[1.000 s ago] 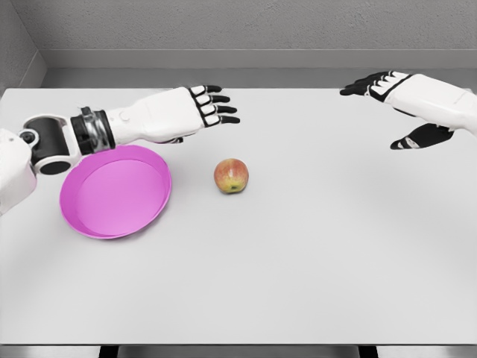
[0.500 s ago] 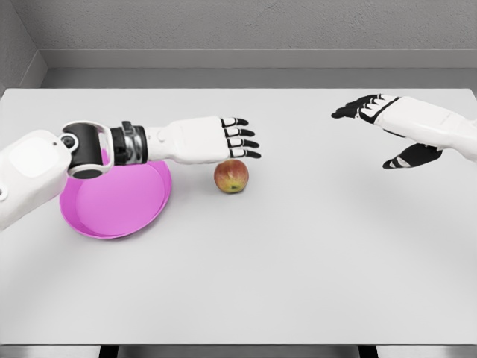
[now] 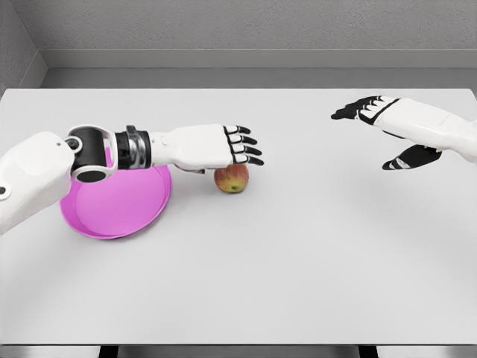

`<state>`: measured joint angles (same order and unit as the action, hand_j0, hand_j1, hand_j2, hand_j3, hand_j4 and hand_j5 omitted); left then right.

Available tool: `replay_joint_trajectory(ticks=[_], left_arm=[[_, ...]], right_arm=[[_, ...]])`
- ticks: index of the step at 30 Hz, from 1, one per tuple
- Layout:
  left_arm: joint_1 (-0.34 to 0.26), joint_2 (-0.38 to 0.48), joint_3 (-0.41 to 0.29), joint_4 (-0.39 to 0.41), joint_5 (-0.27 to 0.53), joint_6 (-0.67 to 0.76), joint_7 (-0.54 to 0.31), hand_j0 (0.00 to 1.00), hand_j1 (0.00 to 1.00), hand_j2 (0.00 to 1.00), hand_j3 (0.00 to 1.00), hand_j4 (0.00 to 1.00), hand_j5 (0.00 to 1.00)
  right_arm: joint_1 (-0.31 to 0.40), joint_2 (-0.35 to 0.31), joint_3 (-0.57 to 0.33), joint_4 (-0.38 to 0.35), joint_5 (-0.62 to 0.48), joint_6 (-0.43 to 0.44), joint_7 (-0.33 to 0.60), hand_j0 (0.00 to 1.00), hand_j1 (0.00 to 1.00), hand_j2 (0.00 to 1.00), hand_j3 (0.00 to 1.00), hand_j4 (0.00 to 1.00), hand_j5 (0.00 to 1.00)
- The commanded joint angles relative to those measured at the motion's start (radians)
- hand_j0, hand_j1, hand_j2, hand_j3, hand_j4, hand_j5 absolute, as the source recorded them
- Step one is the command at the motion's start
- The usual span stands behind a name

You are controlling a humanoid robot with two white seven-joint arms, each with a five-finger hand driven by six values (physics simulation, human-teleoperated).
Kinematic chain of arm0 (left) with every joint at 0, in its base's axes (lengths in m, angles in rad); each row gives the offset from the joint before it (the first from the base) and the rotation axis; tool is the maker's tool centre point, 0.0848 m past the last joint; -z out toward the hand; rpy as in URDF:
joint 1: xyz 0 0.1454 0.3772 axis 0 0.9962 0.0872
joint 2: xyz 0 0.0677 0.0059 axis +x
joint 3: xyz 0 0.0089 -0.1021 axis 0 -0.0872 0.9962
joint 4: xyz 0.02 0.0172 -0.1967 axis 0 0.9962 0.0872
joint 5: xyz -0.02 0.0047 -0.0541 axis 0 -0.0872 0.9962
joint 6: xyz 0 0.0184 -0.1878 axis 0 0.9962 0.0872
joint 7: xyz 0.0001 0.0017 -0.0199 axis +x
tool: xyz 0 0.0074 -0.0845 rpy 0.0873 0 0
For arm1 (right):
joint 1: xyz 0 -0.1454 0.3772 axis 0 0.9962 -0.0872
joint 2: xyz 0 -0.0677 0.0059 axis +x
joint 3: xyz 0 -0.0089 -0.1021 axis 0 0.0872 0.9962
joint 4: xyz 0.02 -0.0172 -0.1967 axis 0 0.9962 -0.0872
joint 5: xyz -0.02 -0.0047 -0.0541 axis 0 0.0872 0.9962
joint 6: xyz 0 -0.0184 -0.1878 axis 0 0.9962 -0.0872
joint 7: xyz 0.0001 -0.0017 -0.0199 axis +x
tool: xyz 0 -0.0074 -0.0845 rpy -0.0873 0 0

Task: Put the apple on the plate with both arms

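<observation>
Now reaching: left hand (image 3: 223, 147) flat over apple (image 3: 232, 179), fingers spread, nothing held. Apple on worktop (image 3: 298, 253), at plate's (image 3: 119, 205) 3 o'clock. Right hand (image 3: 387, 130) open, well apart. Next, probably: curl fingers around apple.

You've got bright, flat, diffuse light from above with no glare. Shadows are faint: a soft smudge on the table (image 3: 298, 261) just under the left hand (image 3: 223, 145) and its forearm, and a weak one below the right hand (image 3: 387, 123). The render's slightly soft with mild compression blur at finger edges. No edge distortion; focus is even front to back. The back wall (image 3: 246, 26) reads darker grey.
</observation>
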<state>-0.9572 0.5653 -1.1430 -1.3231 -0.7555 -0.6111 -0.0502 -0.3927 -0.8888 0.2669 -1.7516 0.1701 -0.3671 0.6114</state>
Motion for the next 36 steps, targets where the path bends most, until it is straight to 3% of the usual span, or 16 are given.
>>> replay_joint_trajectory(ticks=[1, 16, 19, 29, 36], left_arm=[[0.0, -0.001, -0.021, 0.001, 0.013, 0.0, -0.016, 1.0, 1.0, 1.0, 1.0, 1.0, 1.0], [-0.046, -0.018, -0.098, 0.013, 0.016, 0.0, -0.034, 1.0, 1.0, 1.0, 1.0, 1.0, 1.0], [-0.077, -0.044, -0.132, 0.048, 0.016, 0.0, -0.034, 1.0, 1.0, 1.0, 1.0, 1.0, 1.0], [-0.081, -0.051, -0.142, 0.067, 0.013, 0.0, -0.034, 1.0, 1.0, 1.0, 1.0, 1.0, 1.0], [-0.081, -0.053, -0.144, 0.085, 0.016, 0.0, -0.034, 0.84, 0.84, 0.84, 0.84, 0.84, 0.84]], right_arm=[[0.0, -0.001, -0.002, 0.0, -0.004, 0.002, 0.0, 1.0, 1.0, 1.0, 1.0, 1.0, 1.0], [0.002, -0.004, -0.002, 0.0, -0.004, 0.002, 0.0, 1.0, 1.0, 1.0, 1.0, 1.0, 1.0], [0.002, -0.005, -0.002, 0.0, -0.004, 0.002, 0.0, 1.0, 1.0, 1.0, 1.0, 1.0, 1.0], [-0.002, -0.009, -0.011, 0.0, -0.001, 0.002, 0.0, 1.0, 1.0, 1.0, 1.0, 1.0, 1.0], [0.0, -0.007, -0.011, 0.0, -0.003, 0.002, 0.0, 1.0, 1.0, 1.0, 1.0, 1.0, 1.0]])
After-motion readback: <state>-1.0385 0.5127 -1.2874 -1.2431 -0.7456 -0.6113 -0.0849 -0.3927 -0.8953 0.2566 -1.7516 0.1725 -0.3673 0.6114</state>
